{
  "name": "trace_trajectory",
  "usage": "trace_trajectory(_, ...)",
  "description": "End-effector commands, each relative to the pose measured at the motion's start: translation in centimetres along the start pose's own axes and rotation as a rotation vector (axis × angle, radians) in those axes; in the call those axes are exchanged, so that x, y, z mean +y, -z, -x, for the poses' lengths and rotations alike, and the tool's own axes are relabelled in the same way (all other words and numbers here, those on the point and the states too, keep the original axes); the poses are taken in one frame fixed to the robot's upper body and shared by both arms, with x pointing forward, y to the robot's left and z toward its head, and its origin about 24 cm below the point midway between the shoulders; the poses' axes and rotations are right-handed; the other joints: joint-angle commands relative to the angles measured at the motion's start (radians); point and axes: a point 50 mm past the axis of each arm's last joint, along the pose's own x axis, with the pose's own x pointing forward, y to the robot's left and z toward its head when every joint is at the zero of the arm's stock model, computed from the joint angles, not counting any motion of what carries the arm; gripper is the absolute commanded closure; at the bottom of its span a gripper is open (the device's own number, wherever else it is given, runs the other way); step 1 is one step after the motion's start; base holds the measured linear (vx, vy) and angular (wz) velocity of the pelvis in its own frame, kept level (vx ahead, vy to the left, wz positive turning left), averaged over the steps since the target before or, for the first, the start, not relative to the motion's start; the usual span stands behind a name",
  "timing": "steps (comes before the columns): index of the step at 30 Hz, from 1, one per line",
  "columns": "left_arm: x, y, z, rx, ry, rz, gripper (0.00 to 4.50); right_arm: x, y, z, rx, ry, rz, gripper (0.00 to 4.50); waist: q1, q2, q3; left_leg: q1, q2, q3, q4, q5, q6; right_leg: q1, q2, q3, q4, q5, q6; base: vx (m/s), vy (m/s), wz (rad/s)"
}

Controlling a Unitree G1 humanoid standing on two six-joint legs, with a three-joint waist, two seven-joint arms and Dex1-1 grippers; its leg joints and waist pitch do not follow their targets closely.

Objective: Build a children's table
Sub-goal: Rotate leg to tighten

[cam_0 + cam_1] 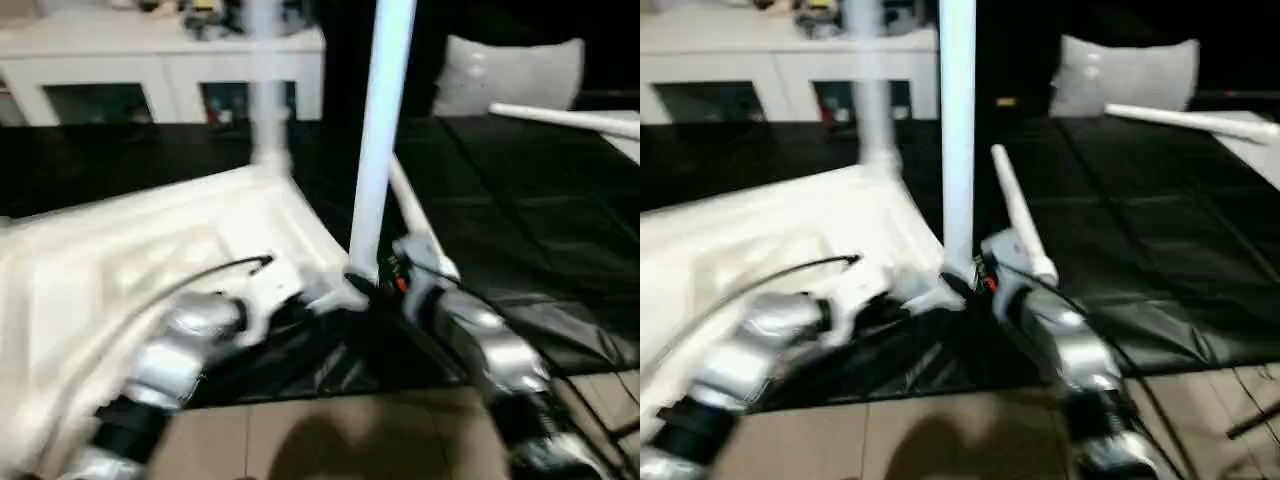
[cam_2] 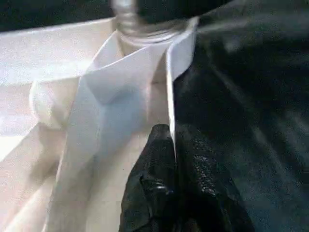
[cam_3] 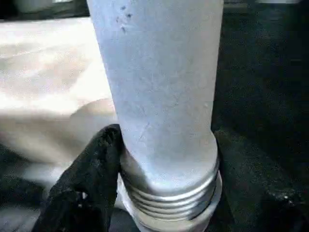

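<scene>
The white tabletop (image 1: 150, 250) lies upside down on the black-covered surface (image 1: 520, 220). One white leg (image 1: 265, 90) stands in its far corner socket. A second leg (image 1: 380, 130) rises upright at the near right corner, threaded end down. My right gripper (image 3: 164, 193) is shut on this leg (image 3: 164, 96) just above the threads, one black finger (image 3: 91, 179) pressed to its side. My left gripper (image 2: 171, 145) is shut on the tabletop's thin rim (image 2: 169, 87) close to that corner. A third leg (image 1: 1018, 215) lies slanted behind my right wrist.
Another loose leg (image 1: 560, 118) lies at the back right of the black cover. A white cabinet (image 1: 160, 70) and a grey cushion (image 1: 510, 75) stand behind. The work surface's front edge meets tiled floor (image 1: 350, 440). A black cable (image 1: 150, 300) runs over my left forearm.
</scene>
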Motion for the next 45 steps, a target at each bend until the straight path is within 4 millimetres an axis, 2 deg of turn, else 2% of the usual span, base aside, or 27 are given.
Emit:
trace_trajectory(1, -2.7, -1.7, -2.5, -0.034, 0.056, -0.024, 4.5, 2.6, 1.7, -2.2, 0.099, -0.014, -0.025, 1.86, -0.003, -0.001, -0.025, 0.014, 0.051, -0.044, -0.091, -0.5, -0.055, -0.008, -0.082, 0.032, -0.113, -0.573, -0.113, 0.0, 0.0, 0.0)
trace_trajectory(2, -2.7, -1.7, -2.5, -0.034, 0.056, -0.024, 4.5, 2.6, 1.7, -2.2, 0.099, -0.014, -0.025, 1.86, -0.004, -0.004, -0.025, 0.013, 0.048, -0.043, -0.091, -0.502, -0.048, -0.006, -0.08, 0.03, -0.115, -0.563, -0.111, 0.0, 0.0, 0.0)
trace_trajectory(4, -2.9, -2.6, -3.0, -0.045, 0.008, -0.013, 4.5, 2.3, 1.6, -2.5, 0.091, 0.007, -0.056, 1.86, -0.003, -0.002, -0.027, 0.014, 0.049, -0.041, -0.091, -0.5, -0.041, -0.009, -0.079, 0.033, -0.114, -0.537, -0.114, 0.0, 0.0, 0.0)
trace_trajectory(6, -2.9, -2.9, -3.0, -0.043, -0.01, -0.012, 4.5, 2.1, 1.5, -2.4, 0.079, 0.014, -0.072, 1.16, -0.001, -0.001, -0.027, 0.01, 0.051, -0.04, -0.093, -0.492, -0.037, -0.005, -0.078, 0.033, -0.113, -0.5, -0.12, 0.0, 0.0, 0.0)
trace_trajectory(7, -2.8, -2.8, -2.8, -0.036, -0.018, -0.016, 4.5, 2.0, 1.5, -2.1, 0.066, 0.01, -0.072, 1.16, 0.0, 0.002, -0.028, 0.008, 0.051, -0.039, -0.095, -0.49, -0.037, -0.005, -0.076, 0.035, -0.111, -0.466, -0.125, 0.0, 0.0, 0.0)
trace_trajectory(8, -2.6, -2.8, -2.7, -0.029, -0.027, -0.021, 4.5, 1.9, 1.5, -2.0, 0.057, 0.011, -0.066, 1.16, 0.001, 0.0, -0.03, 0.009, 0.051, -0.038, -0.094, -0.486, -0.034, -0.006, -0.074, 0.037, -0.108, -0.438, -0.132, 0.0, 0.0, 0.0)
trace_trajectory(9, -2.3, -2.6, -2.5, -0.016, -0.037, -0.032, 4.5, 1.7, 1.4, -1.8, 0.043, 0.015, -0.053, 1.03, 0.003, 0.005, -0.031, 0.009, 0.051, -0.038, -0.094, -0.48, -0.034, -0.006, -0.075, 0.039, -0.107, -0.422, -0.137, 0.0, 0.0, 0.0)
trace_trajectory(10, -2.1, -2.4, -2.3, -0.008, -0.046, -0.038, 4.5, 1.5, 1.4, -1.5, 0.033, 0.014, -0.046, 0.88, 0.006, 0.003, -0.035, 0.007, 0.052, -0.034, -0.092, -0.455, -0.029, -0.004, -0.074, 0.042, -0.104, -0.375, -0.148, 0.0, 0.0, 0.0)
trace_trajectory(11, -2.0, -2.3, -2.2, -0.003, -0.051, -0.041, 4.5, 1.4, 1.4, -1.4, 0.026, 0.012, -0.042, 0.76, 0.014, 0.002, -0.04, 0.001, 0.053, -0.031, -0.092, -0.394, -0.018, 0.004, -0.073, 0.043, -0.095, -0.287, -0.16, 0.0, 0.0, 0.0)
trace_trajectory(12, -1.4, -2.0, -1.8, 0.009, -0.063, -0.046, 4.5, 1.0, 1.3, -0.6, 0.004, -0.003, -0.025, 0.76, 0.016, 0.005, -0.043, -0.001, 0.054, -0.029, -0.09, -0.363, -0.012, 0.006, -0.072, 0.043, -0.09, -0.238, -0.169, 0.052, -0.004, 0.03)
trace_trajectory(13, -1.1, -1.8, -1.6, 0.014, -0.066, -0.047, 4.5, 0.7, 1.2, -0.2, -0.007, -0.013, -0.011, 0.66, 0.021, 0.003, -0.044, -0.002, 0.054, -0.025, -0.085, -0.334, 0.004, 0.007, -0.07, 0.043, -0.088, -0.194, -0.18, 0.0, 0.0, 0.0)
trace_trajectory(14, -0.8, -1.7, -1.4, 0.019, -0.067, -0.05, 4.5, 0.4, 1.1, 0.3, -0.017, -0.022, 0.005, 0.57, 0.025, 0.008, -0.045, -0.003, 0.053, -0.022, -0.082, -0.32, 0.015, 0.006, -0.069, 0.042, -0.091, -0.187, -0.181, 0.0, 0.0, 0.0)
trace_trajectory(17, -0.4, -1.3, -0.9, 0.037, -0.057, -0.066, 4.5, -0.2, 0.8, 1.4, -0.037, -0.048, 0.049, 0.29, 0.036, 0.005, -0.046, -0.011, 0.052, -0.021, -0.079, -0.286, 0.024, 0.013, -0.071, 0.041, -0.089, -0.185, -0.182, 0.0, 0.0, 0.0)
trace_trajectory(18, -0.1, -1.0, -0.7, 0.048, -0.049, -0.075, 4.5, -0.5, 0.7, 2.0, -0.041, -0.068, 0.076, 0.29, 0.039, 0.012, -0.046, -0.012, 0.053, -0.021, -0.079, -0.267, 0.024, 0.012, -0.071, 0.041, -0.085, -0.17, -0.188, 0.0, 0.0, 0.0)
trace_trajectory(19, 0.2, -0.7, -0.2, 0.061, -0.023, -0.093, 4.5, -1.0, 0.3, 2.9, -0.044, -0.106, 0.115, 0.23, 0.04, 0.01, -0.045, -0.011, 0.054, -0.019, -0.079, -0.266, 0.024, 0.012, -0.07, 0.04, -0.088, -0.172, -0.188, 0.0, 0.0, 0.0)
trace_trajectory(21, 0.3, -0.6, 0.0, 0.065, -0.009, -0.1, 4.5, -1.2, 0.2, 3.3, -0.045, -0.122, 0.128, 0.05, 0.044, 0.009, -0.047, -0.013, 0.054, -0.018, -0.076, -0.247, 0.027, 0.017, -0.069, 0.038, -0.083, -0.143, -0.194, 0.0, 0.0, 0.0)
trace_trajectory(24, 0.4, -0.2, 0.8, 0.085, 0.076, -0.152, 4.5, -2.2, -0.8, 4.6, -0.053, -0.166, 0.202, 0.05, 0.042, 0.012, -0.05, -0.015, 0.055, -0.02, -0.074, -0.222, 0.035, 0.02, -0.068, 0.034, -0.076, -0.109, -0.208, 0.0, 0.0, 0.0)
trace_trajectory(25, 0.5, 0.0, 1.2, 0.093, 0.114, -0.176, 4.5, -2.4, -1.1, 5.0, -0.048, -0.2, 0.226, 0.05, 0.042, 0.017, -0.049, -0.015, 0.055, -0.02, -0.072, -0.205, 0.038, 0.019, -0.066, 0.033, -0.073, -0.078, -0.217, 0.0, 0.0, 0.0)
trace_trajectory(27, 0.5, 0.4, 1.8, 0.106, 0.181, -0.21, 4.5, -2.5, -1.4, 5.7, -0.013, -0.28, 0.269, 0.05, 0.043, 0.016, -0.05, -0.014, 0.055, -0.019, -0.07, -0.198, 0.048, 0.02, -0.066, 0.032, -0.072, -0.054, -0.227, 0.0, 0.0, 0.0)
trace_trajectory(31, 0.7, 0.9, 2.9, 0.14, 0.298, -0.287, 4.5, -2.6, -1.9, 6.5, 0.071, -0.388, 0.361, 0.05, 0.042, 0.014, -0.046, -0.012, 0.056, -0.016, -0.071, -0.219, 0.054, 0.02, -0.069, 0.031, -0.074, -0.091, -0.24, 0.0, 0.0, 0.0)
trace_trajectory(32, 0.7, 0.9, 3.0, 0.143, 0.307, -0.293, 4.5, -2.6, -1.9, 6.5, 0.073, -0.392, 0.363, 0.05, 0.043, 0.011, -0.045, -0.012, 0.057, -0.017, -0.071, -0.224, 0.054, 0.02, -0.069, 0.031, -0.076, -0.106, -0.239, 0.0, 0.0, 0.0)
trace_trajectory(34, 0.7, 1.3, 3.6, 0.172, 0.382, -0.337, 4.5, -2.7, -2.3, 6.4, 0.082, -0.428, 0.376, 0.05, 0.044, 0.014, -0.046, -0.011, 0.058, -0.017, -0.073, -0.229, 0.049, 0.02, -0.07, 0.031, -0.074, -0.128, -0.237, 0.0, 0.0, 0.0)
trace_trajectory(35, 0.7, 1.4, 3.7, 0.179, 0.396, -0.345, 4.5, -2.6, -2.3, 6.4, 0.087, -0.44, 0.376, 0.05, 0.043, 0.01, -0.046, -0.009, 0.059, -0.016, -0.072, -0.23, 0.044, 0.018, -0.07, 0.031, -0.071, -0.123, -0.243, 0.0, 0.0, 0.0)
trace_trajectory(37, 0.6, 1.4, 3.8, 0.182, 0.426, -0.364, 4.5, -2.5, -2.2, 6.4, 0.1, -0.476, 0.379, 0.05, 0.045, 0.012, -0.046, -0.007, 0.06, -0.015, -0.071, -0.226, 0.041, 0.018, -0.07, 0.031, -0.07, -0.116, -0.248, 0.0, 0.0, 0.0)
trace_trajectory(40, 0.4, 1.4, 3.9, 0.177, 0.475, -0.39, 4.5, -2.0, -2.0, 6.3, 0.122, -0.524, 0.386, 0.05, 0.049, 0.007, -0.047, -0.009, 0.06, -0.015, -0.07, -0.212, 0.045, 0.02, -0.072, 0.03, -0.067, -0.107, -0.251, 0.0, 0.0, 0.0)
trace_trajectory(41, 0.3, 1.4, 3.9, 0.178, 0.503, -0.404, 4.5, -1.7, -1.8, 6.2, 0.126, -0.559, 0.377, 0.05, 0.051, 0.009, -0.049, -0.008, 0.06, -0.014, -0.068, -0.199, 0.048, 0.019, -0.072, 0.03, -0.065, -0.092, -0.253, 0.0, 0.0, 0.0)
trace_trajectory(45, 0.2, 1.5, 3.9, 0.167, 0.535, -0.41, 4.5, -1.2, -1.5, 6.1, 0.13, -0.609, 0.353, 0.48, 0.061, 0.01, -0.051, -0.006, 0.062, -0.012, -0.066, -0.187, 0.054, 0.019, -0.072, 0.029, -0.061, -0.065, -0.26, 0.0, 0.0, 0.0)
